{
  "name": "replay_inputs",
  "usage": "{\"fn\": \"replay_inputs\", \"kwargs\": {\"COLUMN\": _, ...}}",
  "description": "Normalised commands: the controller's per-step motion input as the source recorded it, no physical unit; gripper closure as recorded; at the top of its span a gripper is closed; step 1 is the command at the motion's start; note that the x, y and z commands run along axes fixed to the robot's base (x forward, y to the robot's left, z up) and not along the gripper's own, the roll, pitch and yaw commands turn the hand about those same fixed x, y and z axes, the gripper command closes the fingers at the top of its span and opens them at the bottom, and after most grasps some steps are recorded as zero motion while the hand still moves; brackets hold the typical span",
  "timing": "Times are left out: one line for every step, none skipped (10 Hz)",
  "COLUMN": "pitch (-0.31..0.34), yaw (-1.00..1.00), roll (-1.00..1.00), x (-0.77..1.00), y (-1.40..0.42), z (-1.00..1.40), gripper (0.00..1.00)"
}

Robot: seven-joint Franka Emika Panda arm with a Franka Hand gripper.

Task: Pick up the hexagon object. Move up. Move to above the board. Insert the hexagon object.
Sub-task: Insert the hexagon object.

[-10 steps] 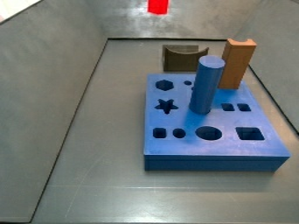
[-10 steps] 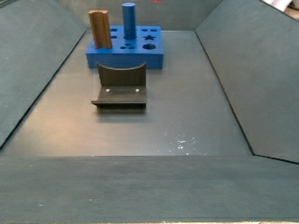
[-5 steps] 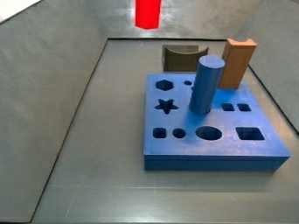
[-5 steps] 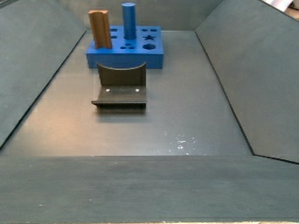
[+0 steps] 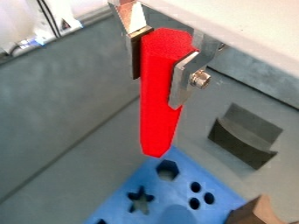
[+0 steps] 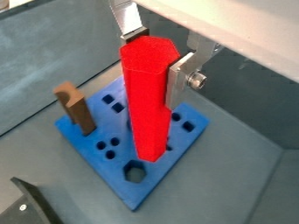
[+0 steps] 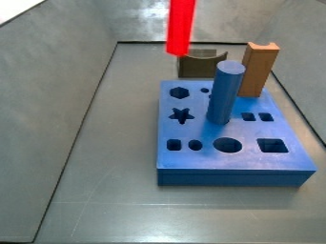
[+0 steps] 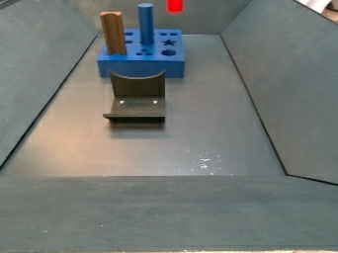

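Note:
The hexagon object (image 5: 156, 105) is a tall bright red rod. My gripper (image 5: 160, 66) is shut on its upper end, also in a wrist view (image 6: 156, 66). The rod hangs upright above the board (image 7: 211, 162), a flat blue slab with cut-out holes. Its lower tip is over the hexagon hole (image 5: 167, 168), still well above it. In a side view the rod (image 7: 181, 26) hangs from the top edge over the board's back, beyond the hexagon hole (image 7: 182, 92). Only its tip (image 8: 176, 6) shows in a side view. The gripper itself is out of both side views.
A blue cylinder (image 7: 224, 92) stands in the board. An orange-brown block (image 7: 260, 67) stands at its back corner. A dark olive arch block (image 7: 197, 63) lies just behind the board. Grey walls enclose the floor.
The red rod has come down and moved right toward the board; more of its length now shows in the side views.

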Motion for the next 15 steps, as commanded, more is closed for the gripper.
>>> {"fn": "replay_inputs", "kwargs": {"pitch": 0.0, "yaw": 0.0, "roll": 0.0, "x": 0.51, "y": 0.37, "z": -1.0, "gripper": 1.0}}
{"fn": "replay_inputs", "kwargs": {"pitch": 0.0, "yaw": 0.0, "roll": 0.0, "x": 0.47, "y": 0.29, "z": -1.0, "gripper": 1.0}}
{"fn": "replay_inputs", "kwargs": {"pitch": -0.036, "yaw": 0.0, "roll": 0.0, "x": 0.33, "y": 0.16, "z": -1.0, "gripper": 1.0}}
{"fn": "replay_inputs", "kwargs": {"pitch": -0.06, "yaw": 0.0, "roll": 0.01, "x": 0.05, "y": 0.0, "z": -1.0, "gripper": 1.0}}
{"fn": "replay_inputs", "kwargs": {"pitch": 0.0, "yaw": 0.0, "roll": 0.16, "x": -0.16, "y": 0.0, "z": -0.51, "gripper": 1.0}}
{"fn": "replay_inputs", "kwargs": {"pitch": 0.0, "yaw": 0.0, "roll": 0.11, "x": -0.18, "y": 0.0, "z": -0.32, "gripper": 1.0}}
{"fn": "replay_inputs", "kwargs": {"pitch": -0.023, "yaw": 0.0, "roll": 0.0, "x": -0.19, "y": 0.01, "z": -0.53, "gripper": 1.0}}
{"fn": "replay_inputs", "kwargs": {"pitch": -0.116, "yaw": 0.04, "roll": -0.03, "x": -0.11, "y": 0.0, "z": -0.56, "gripper": 1.0}}
{"fn": "replay_inputs", "kwargs": {"pitch": -0.079, "yaw": 0.08, "roll": 0.0, "x": 0.0, "y": -0.03, "z": -0.46, "gripper": 1.0}}
{"fn": "replay_inputs", "kwargs": {"pitch": -0.033, "yaw": 0.09, "roll": 0.0, "x": 0.0, "y": -0.03, "z": -0.41, "gripper": 1.0}}
{"fn": "replay_inputs", "kwargs": {"pitch": -0.014, "yaw": 0.15, "roll": 0.05, "x": 0.0, "y": 0.0, "z": -0.44, "gripper": 1.0}}
{"fn": "replay_inputs", "kwargs": {"pitch": -0.081, "yaw": 0.26, "roll": 0.09, "x": 0.0, "y": 0.0, "z": -0.64, "gripper": 1.0}}
{"fn": "replay_inputs", "kwargs": {"pitch": -0.109, "yaw": 0.26, "roll": 0.17, "x": -0.02, "y": -0.06, "z": -0.89, "gripper": 1.0}}
{"fn": "replay_inputs", "kwargs": {"pitch": -0.083, "yaw": 0.25, "roll": 0.16, "x": -0.02, "y": -0.12, "z": -0.96, "gripper": 1.0}}
{"fn": "replay_inputs", "kwargs": {"pitch": -0.056, "yaw": 0.21, "roll": 0.16, "x": 0.0, "y": -0.2, "z": -1.0, "gripper": 1.0}}
